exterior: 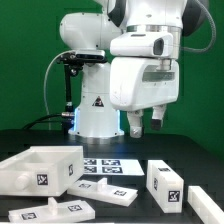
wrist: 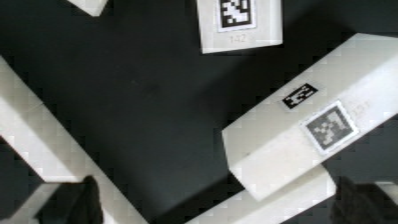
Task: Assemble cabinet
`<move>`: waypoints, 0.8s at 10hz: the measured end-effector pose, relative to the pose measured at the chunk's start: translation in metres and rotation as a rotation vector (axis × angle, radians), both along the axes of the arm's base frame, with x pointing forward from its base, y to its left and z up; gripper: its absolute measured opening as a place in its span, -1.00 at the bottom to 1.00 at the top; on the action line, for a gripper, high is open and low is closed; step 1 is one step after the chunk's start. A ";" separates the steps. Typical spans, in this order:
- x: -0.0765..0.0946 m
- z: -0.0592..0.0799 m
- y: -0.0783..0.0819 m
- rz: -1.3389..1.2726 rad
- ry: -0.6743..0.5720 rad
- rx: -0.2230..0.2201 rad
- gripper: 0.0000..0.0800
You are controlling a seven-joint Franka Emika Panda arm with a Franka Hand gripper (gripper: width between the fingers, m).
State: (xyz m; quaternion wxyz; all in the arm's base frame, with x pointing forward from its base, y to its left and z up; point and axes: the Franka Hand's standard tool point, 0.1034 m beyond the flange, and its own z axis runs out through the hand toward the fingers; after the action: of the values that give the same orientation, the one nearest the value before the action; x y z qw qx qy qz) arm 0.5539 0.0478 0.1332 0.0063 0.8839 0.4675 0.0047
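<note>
On the exterior view's left sits the big box part (exterior: pixel 40 165) of the cabinet, open on top. In front of it lies a flat panel (exterior: pixel 70 207). Next comes the marker board (exterior: pixel 105 168), flat on the table. High above the table, a little to the right of that board, hangs the gripper (exterior: pixel 146 123). Its two fingers are wide apart and nothing is between them. Further right lie the first block (exterior: pixel 165 183) and the second block (exterior: pixel 205 205), side by side with a gap between them.

What matters most is that the first block lies below the gripper and a bit toward the exterior view's right. I think the gripper has to go down and a little that way.

The wrist view looks down at the table. It shows the gripper (wrist: pixel 214 205) open, with dark fingers (wrist: pixel 68 203) on each side (they look blurry). A slanted block (wrist: pixel 306 125) with two tags lies there, and one end reaches in near the gap. Its long side is not square to the fingers, so the wrist may need to turn. I guess it is the first block.

A long white strip (wrist: pixel 39 130) and a tagged white piece (wrist: pixel 240 30) also show, but I cannot tell which parts they are.

Only the exterior view shows how high the gripper hangs. Only the wrist view shows the slant.
</note>
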 end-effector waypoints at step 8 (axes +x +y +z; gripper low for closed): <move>-0.011 -0.008 -0.037 -0.072 0.028 -0.012 0.62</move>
State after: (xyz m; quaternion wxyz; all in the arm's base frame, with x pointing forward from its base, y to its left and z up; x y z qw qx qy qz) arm 0.5433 0.0105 0.1253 0.0050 0.9002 0.4354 -0.0108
